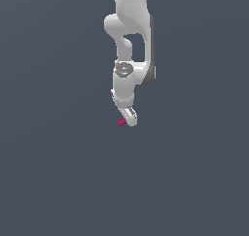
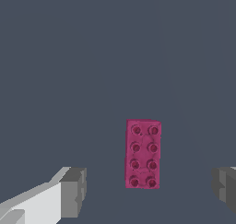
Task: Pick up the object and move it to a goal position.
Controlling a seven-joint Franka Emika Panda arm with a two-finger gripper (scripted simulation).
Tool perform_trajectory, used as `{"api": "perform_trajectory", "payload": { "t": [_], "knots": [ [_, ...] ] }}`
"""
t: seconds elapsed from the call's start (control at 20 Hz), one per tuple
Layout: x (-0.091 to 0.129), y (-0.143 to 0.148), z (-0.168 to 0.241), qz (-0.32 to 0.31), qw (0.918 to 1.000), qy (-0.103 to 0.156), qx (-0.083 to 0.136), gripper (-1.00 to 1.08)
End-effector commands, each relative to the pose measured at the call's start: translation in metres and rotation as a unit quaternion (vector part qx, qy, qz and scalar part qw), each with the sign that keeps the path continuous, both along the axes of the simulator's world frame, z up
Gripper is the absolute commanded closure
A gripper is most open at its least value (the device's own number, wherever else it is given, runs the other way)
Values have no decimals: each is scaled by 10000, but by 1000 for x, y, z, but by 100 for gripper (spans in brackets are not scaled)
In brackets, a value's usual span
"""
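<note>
Magenta-pink and tiny, the studded blocky brick (image 1: 122,122) sits just beside the tip of the white robot arm's pincer (image 1: 129,120) in the exterior view, on the view's left. From the wrist view, the brick (image 2: 143,154) lies between the grey fingertips (image 2: 73,191), which stand spread wide and clear of it.

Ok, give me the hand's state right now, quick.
Hand: open, holding nothing; the magenta brick lies between its fingers, untouched.
</note>
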State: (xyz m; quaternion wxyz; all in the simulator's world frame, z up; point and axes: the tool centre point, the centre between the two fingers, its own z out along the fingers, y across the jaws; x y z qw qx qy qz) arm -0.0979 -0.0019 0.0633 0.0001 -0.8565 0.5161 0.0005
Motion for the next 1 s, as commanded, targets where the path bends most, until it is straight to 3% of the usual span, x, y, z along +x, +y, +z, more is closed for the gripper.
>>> {"api": "perform_trajectory", "payload": {
  "t": [0.0,0.35,0.95],
  "knots": [
    [-1,0,-1,-80,10000,-4,-3,-92],
    [-1,0,-6,-74,10000,-2,-3,-92],
    [-2,0,-49,-97,10000,-3,-2,-92]
  ]
}}
